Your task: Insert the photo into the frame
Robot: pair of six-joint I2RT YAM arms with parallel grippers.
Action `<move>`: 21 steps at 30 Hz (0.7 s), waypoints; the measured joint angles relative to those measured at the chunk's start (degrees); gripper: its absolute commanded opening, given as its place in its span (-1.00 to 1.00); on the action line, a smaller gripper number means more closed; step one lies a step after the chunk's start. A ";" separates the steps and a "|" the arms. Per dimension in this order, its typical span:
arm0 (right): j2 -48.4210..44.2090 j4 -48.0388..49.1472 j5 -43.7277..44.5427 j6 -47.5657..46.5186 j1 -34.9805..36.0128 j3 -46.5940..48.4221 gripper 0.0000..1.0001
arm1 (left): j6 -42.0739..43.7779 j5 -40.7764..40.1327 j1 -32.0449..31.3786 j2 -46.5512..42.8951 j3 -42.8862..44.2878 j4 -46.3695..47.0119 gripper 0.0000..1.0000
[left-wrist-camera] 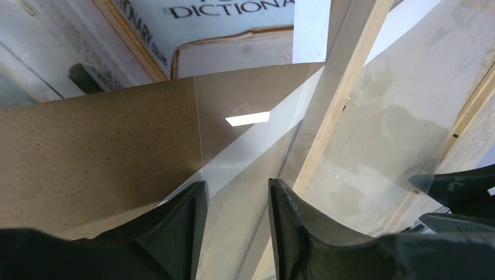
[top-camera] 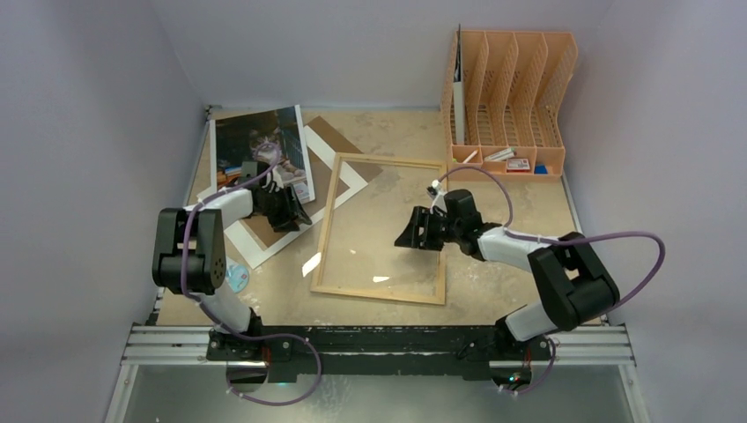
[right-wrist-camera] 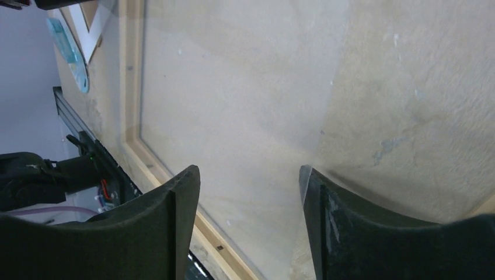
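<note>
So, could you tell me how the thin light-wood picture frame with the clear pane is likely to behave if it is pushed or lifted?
The thin light-wood picture frame lies flat on the table, so a push should probably slide it, not tip it. Its pane shows glare, so likely slick and perhaps breakable. Straight rails suggest it stays stiff.

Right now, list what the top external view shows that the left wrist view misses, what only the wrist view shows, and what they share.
Only top external: the orange file organiser, the whole photo with its cat, and the full outline of the frame. Only left wrist: the lettering printed on a book in the photo, and the gap between the left gripper fingers. Both: the frame's wood border, the brown backing board and the white mat.
</note>
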 measured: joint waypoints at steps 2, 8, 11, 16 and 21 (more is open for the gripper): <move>0.02 1.05 0.11 -0.44 -0.15 0.76 0.44 | 0.00 0.17 0.02 0.44 0.22 -0.11 -0.16; 4.35 4.79 0.63 -1.18 -0.37 4.85 0.52 | 0.26 -0.04 0.15 1.27 1.25 -1.38 -0.19; 8.96 6.23 0.87 -1.36 -0.57 7.26 0.56 | 0.79 -0.28 0.15 1.66 1.75 -2.10 -0.20; 13.42 9.01 0.70 -1.60 -0.63 10.73 0.60 | 1.68 -0.68 0.15 2.36 2.69 -3.30 -0.22; 14.47 10.73 0.68 -2.34 -0.94 13.60 0.62 | 2.16 -1.27 0.11 3.06 3.67 -4.68 -0.24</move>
